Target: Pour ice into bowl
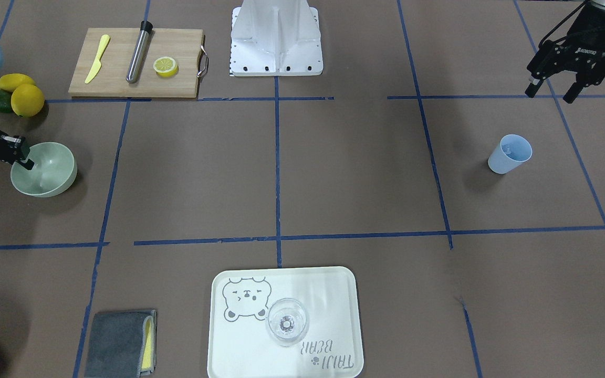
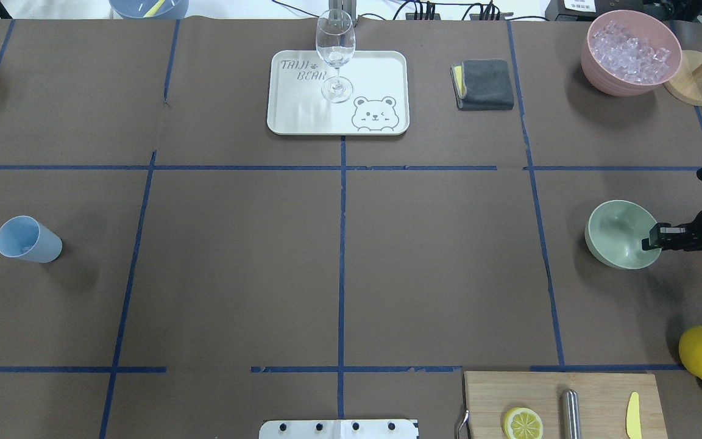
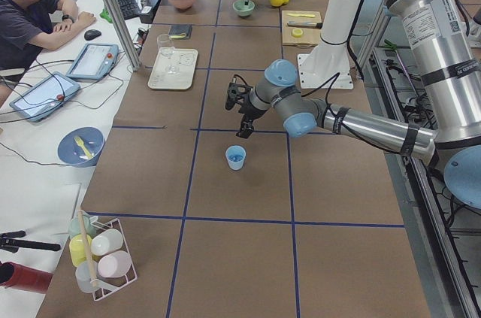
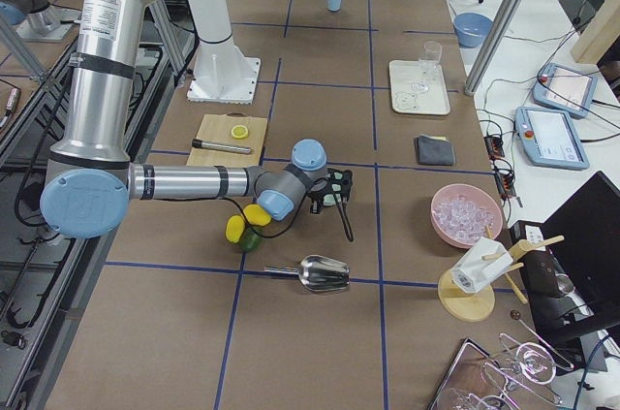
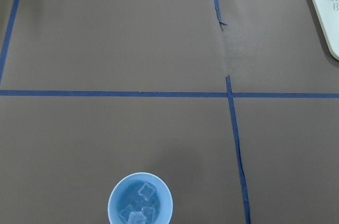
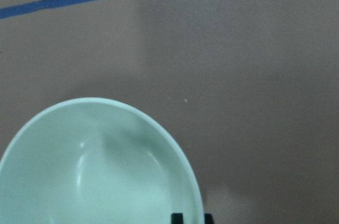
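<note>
Bowl (image 1: 45,170) at the middle left of the front view, on the desk (image 1: 334,173); the right gripper (image 1: 25,160) appears closed on its rim. Left gripper (image 1: 549,96), upper right, spread wide and empty. Ice (image 5: 145,190) lies in the blue cup (image 1: 510,154).

The left arm (image 3: 368,126) and right arm (image 4: 184,182) are brushed silver tubes with pale blue joint caps and black bands. A black cable loops by each wrist. The left gripper (image 1: 550,94) is black with white lettering. The white base (image 1: 276,37) has dark screw holes.
</note>
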